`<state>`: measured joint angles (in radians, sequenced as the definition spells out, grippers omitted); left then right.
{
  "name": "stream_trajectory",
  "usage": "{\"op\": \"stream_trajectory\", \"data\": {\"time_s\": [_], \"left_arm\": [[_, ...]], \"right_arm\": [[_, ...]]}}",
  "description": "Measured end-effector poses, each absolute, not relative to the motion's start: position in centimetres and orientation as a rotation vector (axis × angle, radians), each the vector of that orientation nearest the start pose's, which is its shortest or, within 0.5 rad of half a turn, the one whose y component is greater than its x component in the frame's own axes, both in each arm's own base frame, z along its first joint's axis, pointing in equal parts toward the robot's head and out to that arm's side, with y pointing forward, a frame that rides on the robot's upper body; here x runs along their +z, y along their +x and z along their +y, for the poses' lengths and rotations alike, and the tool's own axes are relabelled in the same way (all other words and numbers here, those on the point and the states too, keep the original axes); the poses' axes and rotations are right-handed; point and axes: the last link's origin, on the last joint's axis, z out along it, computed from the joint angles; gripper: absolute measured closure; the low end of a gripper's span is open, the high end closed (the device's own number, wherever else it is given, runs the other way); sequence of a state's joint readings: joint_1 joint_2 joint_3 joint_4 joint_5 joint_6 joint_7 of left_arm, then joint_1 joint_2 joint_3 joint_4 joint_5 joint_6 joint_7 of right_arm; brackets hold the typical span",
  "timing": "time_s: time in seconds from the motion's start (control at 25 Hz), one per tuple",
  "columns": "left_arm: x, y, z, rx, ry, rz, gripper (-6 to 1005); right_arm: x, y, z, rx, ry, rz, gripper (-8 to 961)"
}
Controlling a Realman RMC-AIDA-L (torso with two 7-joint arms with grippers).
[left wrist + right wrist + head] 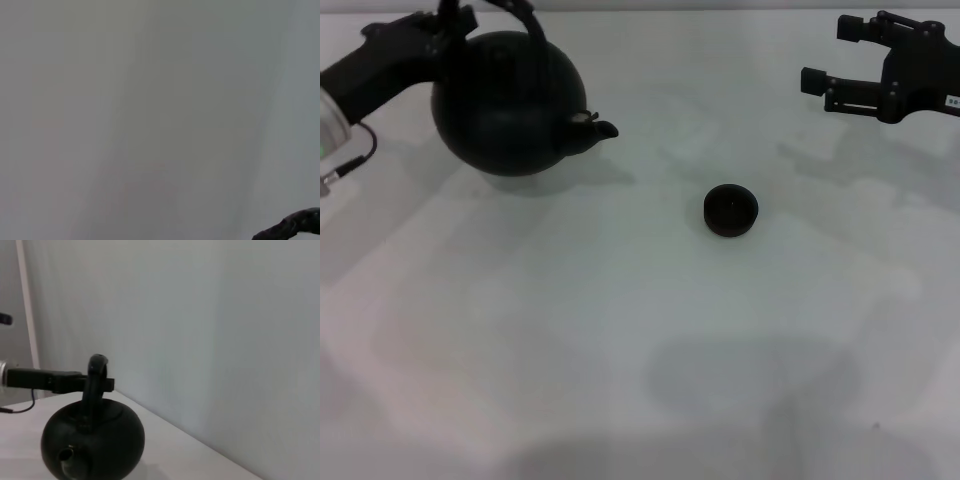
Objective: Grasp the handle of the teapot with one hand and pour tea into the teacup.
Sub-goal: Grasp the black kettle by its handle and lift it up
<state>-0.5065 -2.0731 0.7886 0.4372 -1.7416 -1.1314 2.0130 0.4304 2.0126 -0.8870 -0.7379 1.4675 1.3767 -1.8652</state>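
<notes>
The teacup (731,211) sits alone on the white counter (620,350), nearest to me. The teapot (510,103) is farther back and to its left, spout aimed toward the cup. My left tool (455,22) is clamped around the handle (95,382). My right tool (830,75) hangs open, far right of the cup.
</notes>
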Motion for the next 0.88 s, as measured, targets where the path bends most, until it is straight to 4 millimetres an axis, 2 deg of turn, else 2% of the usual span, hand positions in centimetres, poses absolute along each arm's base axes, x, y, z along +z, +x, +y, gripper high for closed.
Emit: {"op": "stream_trajectory", "data": {"time_s": [0.24,0.4,0.64,0.88], "left_arm": [[0.9,-27.0,39.4,-0.733,-2.206,-0.821,860],[0.1,-25.4,40.4,-0.613,-2.254,-0.795,860],[-1.3,-22.9,41.1,-0.455,-2.298,-0.763,861],[-1.9,-20.7,40.7,-0.354,-2.339,-0.698,860]], "right_arm": [[3.8,27.1,34.9,0.714,-2.482,0.426,76],[3.9,27.5,34.7,0.729,-2.463,0.444,76],[4.2,27.9,34.4,0.737,-2.443,0.441,76],[4.8,28.0,34.4,0.760,-2.414,0.447,76]]}}
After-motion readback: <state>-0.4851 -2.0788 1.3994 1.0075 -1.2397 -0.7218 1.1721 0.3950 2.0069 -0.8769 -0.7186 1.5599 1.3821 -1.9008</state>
